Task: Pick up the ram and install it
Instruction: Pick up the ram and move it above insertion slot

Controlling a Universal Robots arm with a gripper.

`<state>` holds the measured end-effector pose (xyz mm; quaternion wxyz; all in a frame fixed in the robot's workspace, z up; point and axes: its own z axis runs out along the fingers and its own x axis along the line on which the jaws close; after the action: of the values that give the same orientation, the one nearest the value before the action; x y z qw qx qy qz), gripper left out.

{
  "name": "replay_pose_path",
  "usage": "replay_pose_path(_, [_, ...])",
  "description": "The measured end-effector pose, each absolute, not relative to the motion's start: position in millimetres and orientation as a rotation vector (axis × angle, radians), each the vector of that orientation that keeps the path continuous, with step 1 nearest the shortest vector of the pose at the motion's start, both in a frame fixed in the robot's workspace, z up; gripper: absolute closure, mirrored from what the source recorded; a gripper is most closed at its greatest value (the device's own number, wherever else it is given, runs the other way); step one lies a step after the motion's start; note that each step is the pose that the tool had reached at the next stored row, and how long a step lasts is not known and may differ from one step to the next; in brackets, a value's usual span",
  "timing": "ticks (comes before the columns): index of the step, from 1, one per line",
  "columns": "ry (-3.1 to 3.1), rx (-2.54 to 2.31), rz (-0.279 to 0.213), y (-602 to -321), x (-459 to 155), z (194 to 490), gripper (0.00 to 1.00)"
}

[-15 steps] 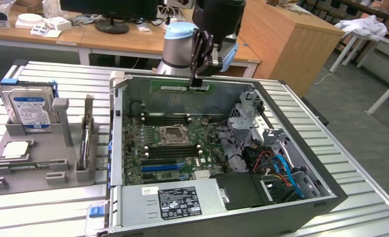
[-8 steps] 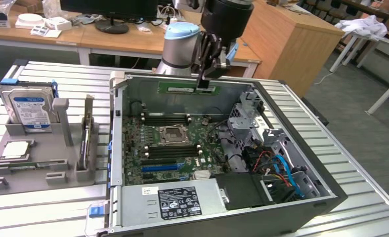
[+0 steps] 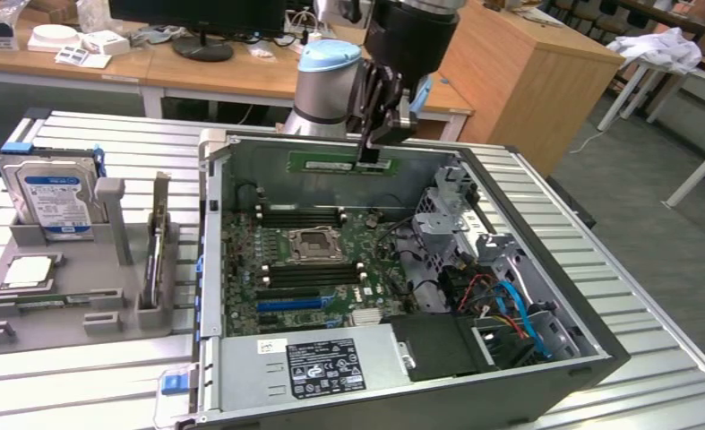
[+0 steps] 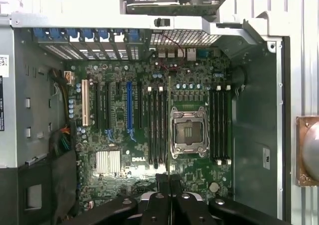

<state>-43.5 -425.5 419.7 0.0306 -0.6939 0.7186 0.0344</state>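
My gripper (image 3: 373,161) hangs over the far side of the open computer case (image 3: 215,269), shut on the ram (image 3: 328,164), a narrow green stick held level over the motherboard. In the wrist view the black fingertips (image 4: 160,185) pinch together at my gripper (image 4: 168,179), and the ram (image 4: 169,100) runs edge-on as a thin line over the motherboard (image 4: 119,195). Below lie the motherboard (image 3: 283,309), its bare CPU socket (image 3: 313,242) and black memory slots (image 3: 298,216) on both sides of the socket. The same slots (image 4: 157,125) sit beside the socket (image 4: 188,133).
A grey holder tray (image 3: 104,309) stands at the exterior view's left with a blue-labelled hard drive (image 3: 54,193) upright in it and a flat processor part (image 3: 30,273). The case holds a power supply (image 3: 326,363), a drive cage (image 3: 454,215) and loose cables (image 3: 508,305). A desk with a monitor base (image 3: 202,47) stands behind.
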Motion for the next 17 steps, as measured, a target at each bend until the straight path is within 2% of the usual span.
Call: replay_pose_path(17, [2.214, -2.138, 0.106, -425.5, -43.5, 388.8, 0.88])
